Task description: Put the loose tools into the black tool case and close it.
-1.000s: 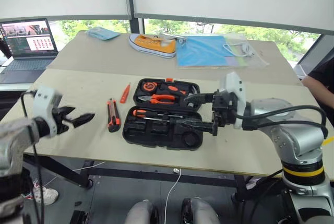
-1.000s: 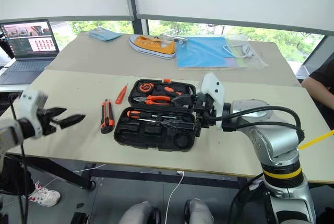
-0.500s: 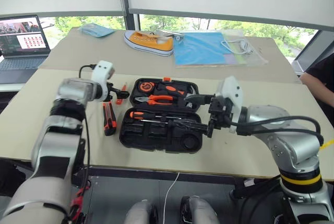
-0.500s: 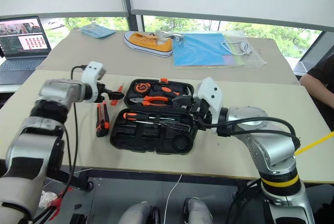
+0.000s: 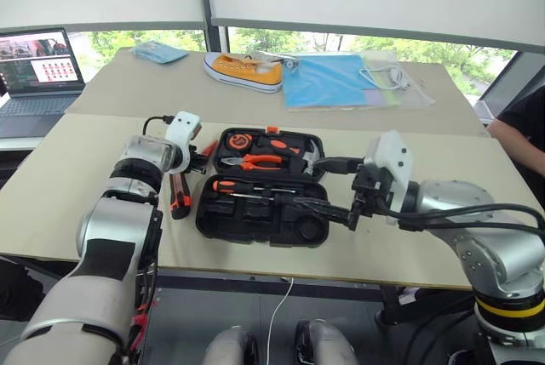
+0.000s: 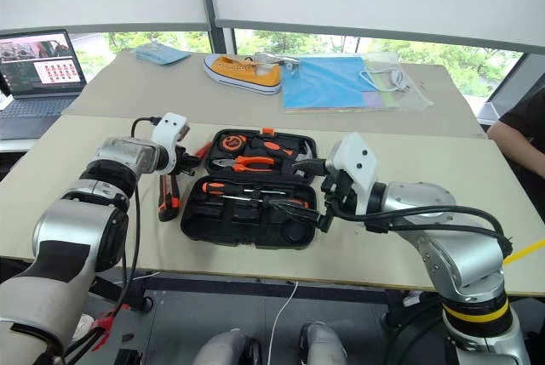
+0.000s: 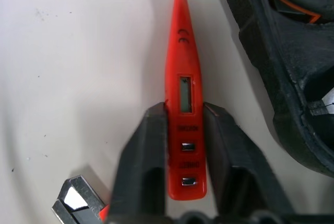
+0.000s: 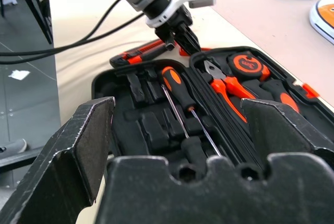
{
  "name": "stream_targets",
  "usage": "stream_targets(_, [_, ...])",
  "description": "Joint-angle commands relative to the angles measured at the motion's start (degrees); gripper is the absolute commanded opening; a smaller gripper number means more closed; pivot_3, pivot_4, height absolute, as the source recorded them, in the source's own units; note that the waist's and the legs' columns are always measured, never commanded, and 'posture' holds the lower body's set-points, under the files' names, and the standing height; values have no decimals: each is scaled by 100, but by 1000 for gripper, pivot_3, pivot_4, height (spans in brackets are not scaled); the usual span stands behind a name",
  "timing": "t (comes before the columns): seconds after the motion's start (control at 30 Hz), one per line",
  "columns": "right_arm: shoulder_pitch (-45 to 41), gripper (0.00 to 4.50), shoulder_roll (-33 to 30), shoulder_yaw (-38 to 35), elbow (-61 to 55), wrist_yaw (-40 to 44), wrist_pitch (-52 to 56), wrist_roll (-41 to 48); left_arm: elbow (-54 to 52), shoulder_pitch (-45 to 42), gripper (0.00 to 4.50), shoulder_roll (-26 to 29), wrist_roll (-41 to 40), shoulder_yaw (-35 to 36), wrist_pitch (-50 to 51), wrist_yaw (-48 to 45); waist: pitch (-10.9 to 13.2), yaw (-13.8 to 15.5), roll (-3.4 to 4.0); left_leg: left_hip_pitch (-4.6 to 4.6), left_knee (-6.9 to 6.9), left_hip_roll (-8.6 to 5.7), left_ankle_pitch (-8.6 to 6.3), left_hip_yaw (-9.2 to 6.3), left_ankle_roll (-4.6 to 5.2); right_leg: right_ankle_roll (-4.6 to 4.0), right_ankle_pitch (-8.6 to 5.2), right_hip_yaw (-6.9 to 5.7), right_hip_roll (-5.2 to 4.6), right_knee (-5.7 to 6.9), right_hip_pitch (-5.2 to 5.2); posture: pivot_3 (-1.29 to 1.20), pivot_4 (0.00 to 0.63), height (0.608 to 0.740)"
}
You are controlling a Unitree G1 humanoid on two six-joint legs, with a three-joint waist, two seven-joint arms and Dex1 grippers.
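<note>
The black tool case [image 6: 249, 199] lies open near the table's [image 6: 102, 212] front edge, holding orange-handled pliers [image 6: 247, 162] and a screwdriver [image 6: 234, 188]. The left gripper [image 6: 189, 159] sits just beside the case's left side, around the red tester pen. The right gripper [image 6: 313, 193] hovers over the case's right end (fingers spread wide). A laptop [image 6: 38, 71] stands at the far left; an orange shoe [image 6: 239, 71] near the far edge.
</note>
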Motion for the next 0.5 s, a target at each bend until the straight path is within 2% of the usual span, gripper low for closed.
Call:
stream_targets(0.03, [104, 4500, -237, -349, -273, 90, 221, 433, -190, -236, 440, 487, -56, 240, -560, -427, 4, -10, -6, -1, 0, 1, 0, 0, 0, 0, 0, 0, 0, 1, -2, 0, 150, 718])
stream_targets(0.13, [340, 4500, -560, -493, -371, 306, 394, 741, -697, -226, 440, 886, -121, 169, -1293, -1897, 20, -14, -34, -12, 0, 6, 0, 0, 0, -5, 3, -4, 3, 3, -17, 0, 150, 718])
stream_targets(0.17, [459, 4500, -726, -517, -443, 420, 421, 814, -1181, -42, 440, 1073, -291, 108, -1628, -2876, 21, -4, -35, -17, 0, 6, 0, 1, -1, -17, 9, -6, 3, 2, -22, 0, 150, 718])
stream_targets(0.27, [784, 4500, -1071, -622, -607, 657, 358, 947, -2670, 591, 440, 1539, -715, -147, -2060, -5028, 20, 13, -33, -42, 9, 3, 0, 6, -1, -45, 23, -8, 1, 0, -41, 0, 150, 718])
stream_targets(0.33, [904, 4500, -1151, -672, -635, 658, 321, 1002, -3375, 898, 440, 1698, -839, -391, -1986, -5584, 20, 12, -32, -49, 11, -1, -1, 6, -1, -50, 22, -8, -8, -7, -44, 0, 150, 718])
stream_targets(0.5, [1004, 4500, -1093, -683, -654, 413, 307, 1060, -4437, 1471, 440, 1708, -1128, -1280, -2263, -5679, 21, 37, -33, -54, 45, 2, -2, -6, 2, -9, -3, -12, -8, -6, -24, 0, 150, 718])
